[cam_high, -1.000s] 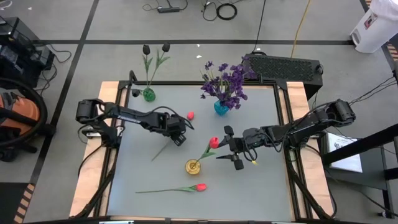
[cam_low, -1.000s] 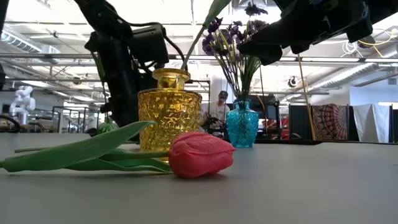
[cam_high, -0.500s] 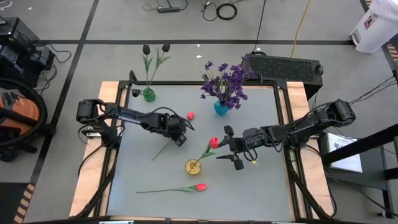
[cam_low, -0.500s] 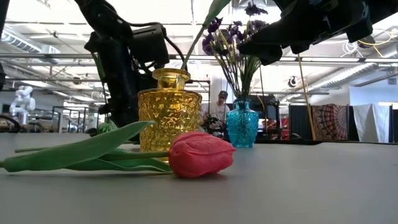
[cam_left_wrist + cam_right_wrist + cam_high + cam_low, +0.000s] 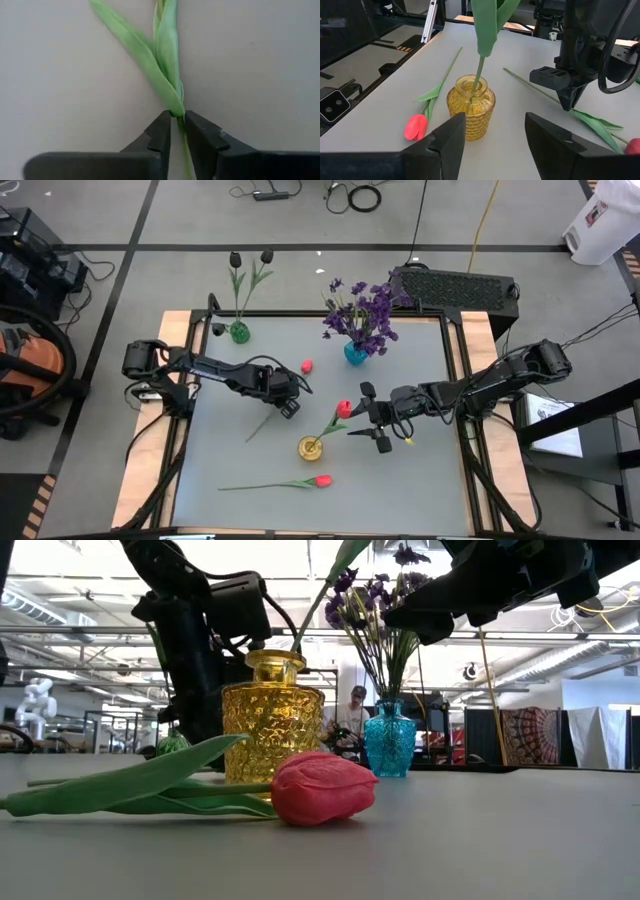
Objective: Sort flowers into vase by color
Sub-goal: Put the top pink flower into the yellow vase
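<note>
The left gripper [image 5: 177, 131] pinches the green stem [image 5: 186, 150] of a tulip lying on the desk [image 5: 410, 470], while the right gripper [image 5: 495, 132] hovers half open just before the yellow vase [image 5: 470, 106].

In the left wrist view, the green stem [image 5: 178, 107] runs down between the left claw [image 5: 177, 131] fingers and its bloom lies outside the picture. The low view cuts off the top of the tulip standing in the yellow vase [image 5: 272, 720], and the dark arms there hide most of the green vase [image 5: 172, 743]. The person [image 5: 351, 720] behind the surface is too small to make out.
</note>
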Controlling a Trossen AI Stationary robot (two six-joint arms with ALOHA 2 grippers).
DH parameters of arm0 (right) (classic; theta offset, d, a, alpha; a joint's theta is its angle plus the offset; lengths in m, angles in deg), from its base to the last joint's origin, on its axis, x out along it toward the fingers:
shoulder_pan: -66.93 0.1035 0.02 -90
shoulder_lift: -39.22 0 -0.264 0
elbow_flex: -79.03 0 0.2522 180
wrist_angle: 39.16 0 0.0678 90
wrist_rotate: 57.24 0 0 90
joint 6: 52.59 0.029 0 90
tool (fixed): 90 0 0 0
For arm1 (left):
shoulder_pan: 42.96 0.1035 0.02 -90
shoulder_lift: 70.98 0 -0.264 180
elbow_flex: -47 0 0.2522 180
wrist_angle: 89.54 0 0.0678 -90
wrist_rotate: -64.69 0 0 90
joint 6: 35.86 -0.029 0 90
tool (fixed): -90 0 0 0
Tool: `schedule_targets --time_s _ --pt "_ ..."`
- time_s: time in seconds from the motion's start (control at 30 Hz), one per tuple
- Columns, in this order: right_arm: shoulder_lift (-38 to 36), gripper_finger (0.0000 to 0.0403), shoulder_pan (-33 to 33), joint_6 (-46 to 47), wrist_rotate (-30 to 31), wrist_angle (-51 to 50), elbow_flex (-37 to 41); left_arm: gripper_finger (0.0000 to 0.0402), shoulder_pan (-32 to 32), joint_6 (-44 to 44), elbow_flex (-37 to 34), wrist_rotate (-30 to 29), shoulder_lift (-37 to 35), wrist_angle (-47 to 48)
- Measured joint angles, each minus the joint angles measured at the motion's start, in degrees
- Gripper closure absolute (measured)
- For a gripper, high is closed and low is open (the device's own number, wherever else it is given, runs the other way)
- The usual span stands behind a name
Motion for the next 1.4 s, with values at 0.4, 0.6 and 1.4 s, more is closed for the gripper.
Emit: schedule_targets --time_s 0.4,0.6,1.4 --pt "0.0 0.0206 0.0 0.0 0.0 0.0 0.0 0.0398 -0.1 -0.5 0.0 -1.6 0.0 0.0" --pt "0.0 0.0206 0.0 0.0 0.0 0.0 0.0 0.0399 -0.1 -1.9 0.0 -3.2 0.0 0.0" --pt "0.0 0.0206 0.0 0.0 0.0 0.0 0.0 0.0401 -10.3 -6.2 0.0 -18.7 -20.7 6.9"
